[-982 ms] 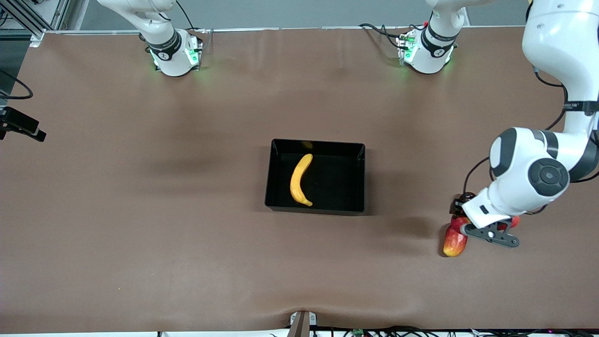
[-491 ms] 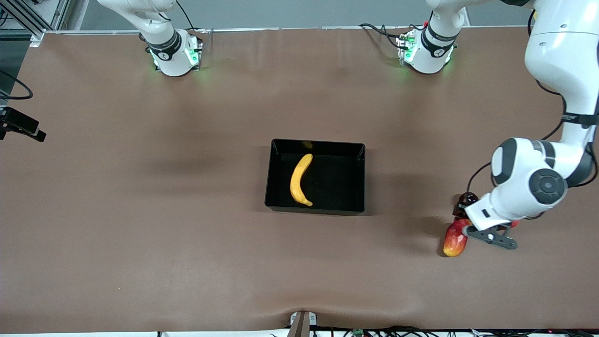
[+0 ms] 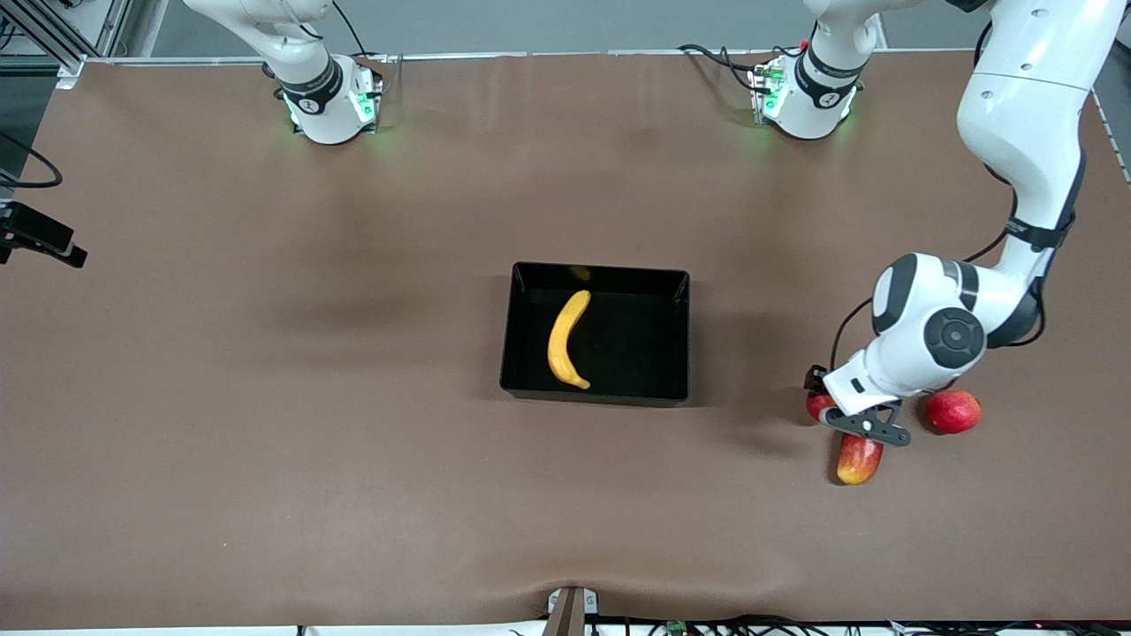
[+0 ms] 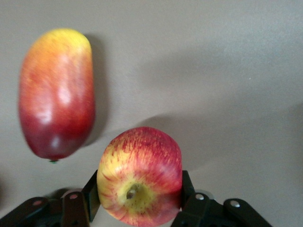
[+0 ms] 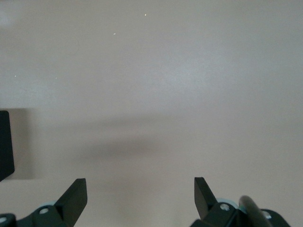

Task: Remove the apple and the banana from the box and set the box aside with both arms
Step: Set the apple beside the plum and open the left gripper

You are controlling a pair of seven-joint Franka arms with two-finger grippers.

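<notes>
The yellow banana (image 3: 565, 340) lies in the black box (image 3: 681, 336) at the table's middle. My left gripper (image 3: 821, 399) hangs just above the table toward the left arm's end, shut on the small red apple with yellow streaks (image 3: 816, 407). In the left wrist view the apple (image 4: 140, 176) sits between the two black fingers (image 4: 91, 196) of the left gripper (image 4: 139, 191). My right gripper (image 5: 140, 196) is open with nothing between its fingers, over bare table, with a corner of the box (image 5: 4, 144) at the view's edge.
An oblong red-yellow mango (image 3: 858, 459) lies right under the left hand, nearer the front camera than the apple; it also shows in the left wrist view (image 4: 56, 94). A plain red round fruit (image 3: 952, 412) sits beside the hand, toward the table's end.
The left arm has swung toward the box with the apple in its grip. The plain red fruit, covered before, now shows. The right arm has not moved.
</notes>
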